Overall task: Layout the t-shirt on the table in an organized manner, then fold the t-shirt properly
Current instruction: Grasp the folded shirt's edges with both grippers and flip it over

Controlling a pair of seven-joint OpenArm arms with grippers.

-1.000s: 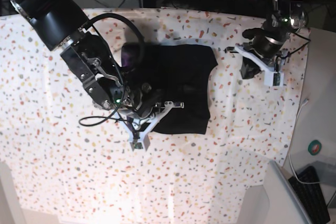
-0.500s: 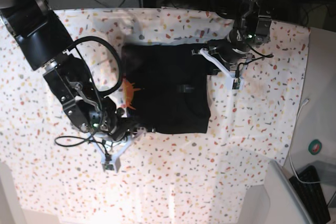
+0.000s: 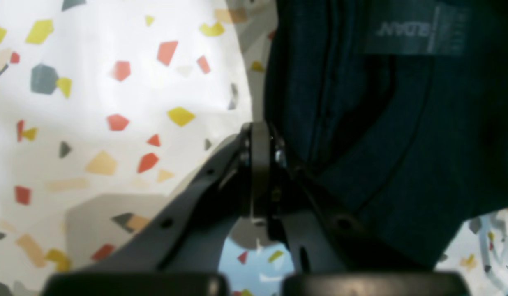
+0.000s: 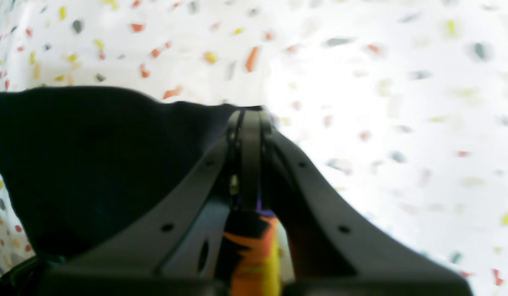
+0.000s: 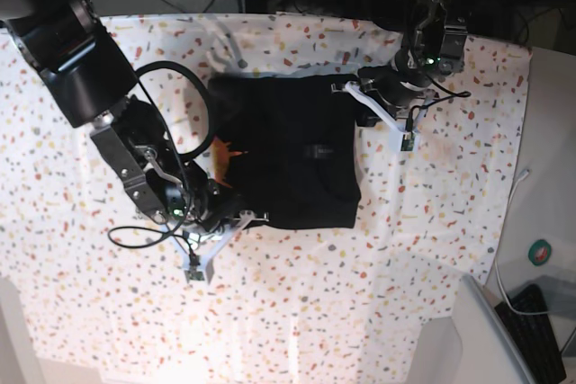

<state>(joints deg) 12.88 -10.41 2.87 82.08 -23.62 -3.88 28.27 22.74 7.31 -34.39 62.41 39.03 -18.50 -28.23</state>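
1. Landmark: the t-shirt [image 5: 297, 150], a black folded block lying mid-table [image 5: 432, 249], slightly toward the far edge. All places below are given from it.

2. Left of the shirt in the base view: the right arm reaches in, its right gripper [image 5: 241, 218] at the shirt's near-left corner. In the right wrist view the jaws are pressed together on a black hem [image 4: 114, 135], with orange-yellow print [image 4: 254, 255] showing just under the fingers. Gripper closed, holding nothing, resting on the t-shirt.

3. Change from half a second ago: the right arm has shifted a little toward the shirt; the gripper sits closer against the corner than before. A second ago it lay over the shirt's left half, with purple print showing at the upper left fold.

4. Shirt's left edge: a small orange spiky patch [image 5: 225, 152] of the print peeks out, in much the same spot as half a second ago.

5. Shirt outline: matches half a second ago. A second ago the upper right corner flared out wider.

6. Right of the shirt: the left gripper [image 5: 356, 89] is at the shirt's far-right corner. The left wrist view shows its jaws shut flat on dark cloth beside the collar, grey neck label [image 3: 414, 31] nearby.

7. Change: the left arm has stayed put over the last half second; a second ago it hung well apart to the right.
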